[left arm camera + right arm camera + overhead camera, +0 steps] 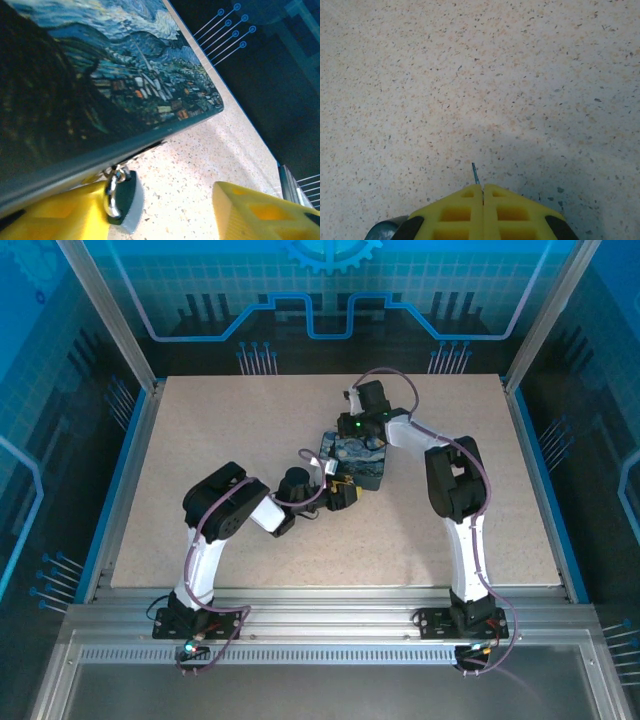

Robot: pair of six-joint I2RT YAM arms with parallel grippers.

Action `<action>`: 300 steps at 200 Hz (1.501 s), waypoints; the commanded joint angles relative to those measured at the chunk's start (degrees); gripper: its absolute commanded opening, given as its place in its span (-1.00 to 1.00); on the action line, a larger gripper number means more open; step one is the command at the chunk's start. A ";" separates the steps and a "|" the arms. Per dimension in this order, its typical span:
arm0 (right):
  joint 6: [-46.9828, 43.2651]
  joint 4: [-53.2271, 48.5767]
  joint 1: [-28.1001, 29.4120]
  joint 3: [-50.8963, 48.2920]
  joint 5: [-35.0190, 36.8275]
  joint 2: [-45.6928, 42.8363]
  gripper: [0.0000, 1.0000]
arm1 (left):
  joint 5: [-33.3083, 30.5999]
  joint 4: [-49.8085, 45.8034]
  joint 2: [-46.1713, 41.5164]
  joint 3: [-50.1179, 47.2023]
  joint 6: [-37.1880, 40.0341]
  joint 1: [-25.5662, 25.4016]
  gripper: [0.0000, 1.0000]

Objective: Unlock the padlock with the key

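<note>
Padlock (122, 200) hangs from the box (100, 75), apart from the right gripper's (483, 187) key (475, 174).

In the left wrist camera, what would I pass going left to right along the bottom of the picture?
Yellow end effector finger → padlock → speckled table → other yellow finger.

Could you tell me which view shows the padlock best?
Left wrist: the padlock hangs close-up under the box. In the top view it is indistinct beside the left tool; the right wrist camera faces tabletop.
</note>
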 commanded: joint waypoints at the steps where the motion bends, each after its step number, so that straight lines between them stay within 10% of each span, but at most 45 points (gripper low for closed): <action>1: 1.46 -5.72 1.70 -2.52 -0.52 -1.47 -1.00 | -0.67 4.72 -0.91 -1.34 -0.80 -0.24 0.23; 114: 3.09 -5.92 2.32 -3.64 0.44 -2.28 -1.00 | 4.04 4.69 0.81 0.05 -5.39 -0.87 0.03; 207: 4.61 -7.34 2.62 -5.22 1.95 -6.65 -1.00 | 3.58 -6.05 -1.02 0.94 -4.99 0.24 -0.72; 300: 7.09 -5.52 -0.86 -16.96 1.16 -24.91 -1.00 | 7.10 -42.90 -15.12 6.91 -1.28 1.44 -1.00</action>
